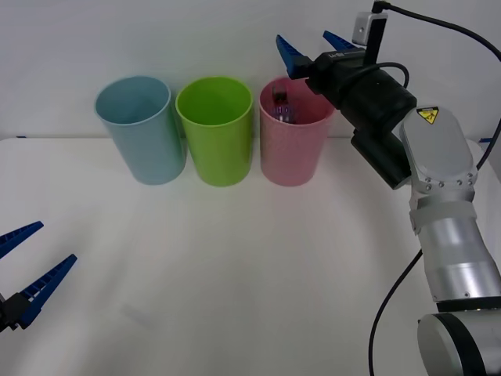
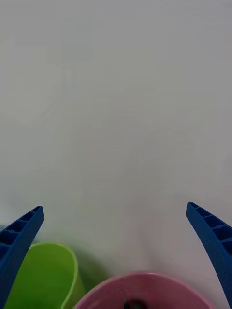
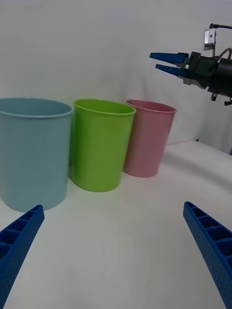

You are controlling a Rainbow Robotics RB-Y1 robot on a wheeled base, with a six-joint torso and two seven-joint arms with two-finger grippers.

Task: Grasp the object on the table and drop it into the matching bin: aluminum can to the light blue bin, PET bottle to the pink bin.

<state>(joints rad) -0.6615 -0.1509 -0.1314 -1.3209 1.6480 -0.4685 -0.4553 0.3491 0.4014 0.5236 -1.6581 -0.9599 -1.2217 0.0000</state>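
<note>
The PET bottle [image 1: 281, 106], with a black cap and dark body, lies inside the pink bin [image 1: 293, 149], which stands rightmost in a row of cups at the back of the white table [image 1: 235, 274]. My right gripper [image 1: 313, 45] hovers open just above and behind the pink bin's rim [image 2: 145, 285], with nothing between its fingers. The light blue bin [image 1: 141, 129] stands leftmost in the row. High above the table's near left, my left gripper [image 1: 23, 266] is open and idle. From the left wrist view, the pink bin [image 3: 147, 140] sits below the right gripper [image 3: 166, 63].
A lime green cup [image 1: 215, 129] stands between the light blue and pink bins, close to both. A plain white wall rises behind the row. The right arm [image 1: 438, 180] reaches in from the right side over the table.
</note>
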